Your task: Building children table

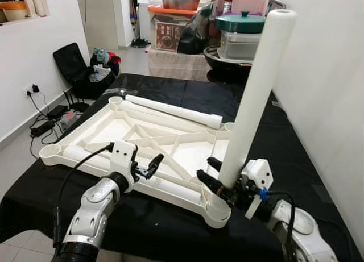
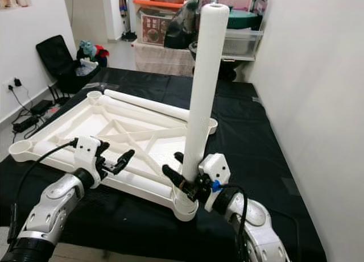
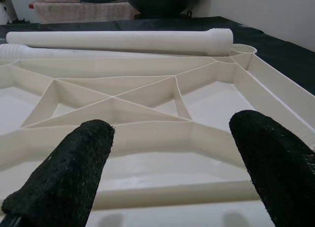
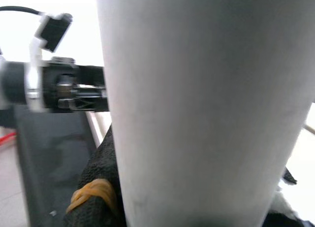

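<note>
R hand [image 1: 219, 181] gripping upright leg [image 1: 257, 91] | L hand [image 1: 149, 165] open above tabletop [image 1: 142, 134]

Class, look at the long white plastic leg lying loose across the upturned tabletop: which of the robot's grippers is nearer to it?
Left. The left gripper hovers open over the upturned white tabletop's near edge, facing the lying white plastic leg. The right gripper is farther, clamped on the upright white leg.

The tabletop frame [image 1: 142, 138] and the upright leg [image 1: 256, 91] look like smooth matt white plastic, as does the loose leg [image 1: 173, 109]. A matt black cloth [image 1: 296, 159] covers the table. The left gripper's fingers [image 3: 64, 182] are rough, grainy black; the arms [image 1: 94, 208] are glossy silver.
</note>
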You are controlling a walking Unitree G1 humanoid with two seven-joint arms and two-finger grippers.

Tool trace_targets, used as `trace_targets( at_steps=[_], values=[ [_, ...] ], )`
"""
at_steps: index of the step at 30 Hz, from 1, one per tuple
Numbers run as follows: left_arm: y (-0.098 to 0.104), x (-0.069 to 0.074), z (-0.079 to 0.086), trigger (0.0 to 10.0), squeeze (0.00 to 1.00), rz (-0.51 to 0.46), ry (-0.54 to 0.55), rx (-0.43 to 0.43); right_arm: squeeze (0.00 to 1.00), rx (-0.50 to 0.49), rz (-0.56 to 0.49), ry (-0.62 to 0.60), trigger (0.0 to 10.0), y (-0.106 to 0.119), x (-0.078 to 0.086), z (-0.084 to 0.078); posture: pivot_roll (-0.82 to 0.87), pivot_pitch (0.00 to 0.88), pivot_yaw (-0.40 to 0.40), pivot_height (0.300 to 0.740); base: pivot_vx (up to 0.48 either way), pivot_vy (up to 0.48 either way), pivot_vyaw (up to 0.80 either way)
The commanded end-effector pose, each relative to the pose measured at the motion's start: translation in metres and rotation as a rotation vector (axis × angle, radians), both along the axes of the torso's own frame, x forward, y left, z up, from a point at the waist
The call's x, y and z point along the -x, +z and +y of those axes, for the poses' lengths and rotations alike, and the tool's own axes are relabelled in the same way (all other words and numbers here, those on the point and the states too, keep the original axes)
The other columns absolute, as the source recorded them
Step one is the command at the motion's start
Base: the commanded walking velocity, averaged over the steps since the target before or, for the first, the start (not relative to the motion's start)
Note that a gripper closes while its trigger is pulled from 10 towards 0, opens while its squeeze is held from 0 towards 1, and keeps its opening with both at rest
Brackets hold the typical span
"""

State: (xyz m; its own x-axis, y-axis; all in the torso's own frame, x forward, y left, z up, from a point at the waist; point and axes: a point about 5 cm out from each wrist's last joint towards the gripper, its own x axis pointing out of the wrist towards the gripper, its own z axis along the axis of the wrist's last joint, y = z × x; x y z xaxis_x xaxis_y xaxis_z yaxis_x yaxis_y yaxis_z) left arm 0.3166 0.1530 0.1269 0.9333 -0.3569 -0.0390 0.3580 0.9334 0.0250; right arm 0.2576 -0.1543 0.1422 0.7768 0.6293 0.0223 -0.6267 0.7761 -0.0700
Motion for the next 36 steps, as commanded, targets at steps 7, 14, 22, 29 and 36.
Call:
trace_targets(
  at_steps=[7, 14, 22, 29, 36],
  values=[
    [-0.004, 0.001, -0.001, 10.0, 0.00, 0.009, 0.007, 0.023, 0.00, 0.056, 0.282, -0.306, 0.0, -0.048, -0.007, -0.021, 0.03, 0.000, -0.080, 0.740, 0.000, 0.000, 0.00],
    [-0.006, 0.002, 0.001, 10.0, 0.00, 0.012, 0.022, 0.024, 0.00, 0.055, 0.299, -0.411, 0.0, -0.052, -0.008, -0.021, 0.03, 0.000, -0.083, 0.740, 0.000, 0.000, 0.00],
    [-0.008, 0.001, 0.002, 10.0, 0.00, 0.019, 0.028, 0.024, 0.00, 0.032, 0.335, -0.543, 0.0, -0.058, -0.007, -0.025, 0.02, 0.000, -0.075, 0.740, 0.000, 0.000, 0.00],
    [-0.008, 0.000, 0.002, 10.0, 0.00, 0.022, 0.031, 0.022, 0.00, 0.024, 0.388, -0.644, 0.0, -0.067, -0.004, -0.027, 0.02, 0.000, -0.073, 0.740, 0.000, 0.000, 0.00],
    [-0.008, 0.000, 0.002, 10.0, 0.00, 0.024, 0.041, 0.021, 0.00, 0.012, 0.407, -0.880, 0.0, -0.071, -0.006, -0.048, 0.02, 0.000, -0.076, 0.740, 0.000, 0.000, 0.00]
  ],
)
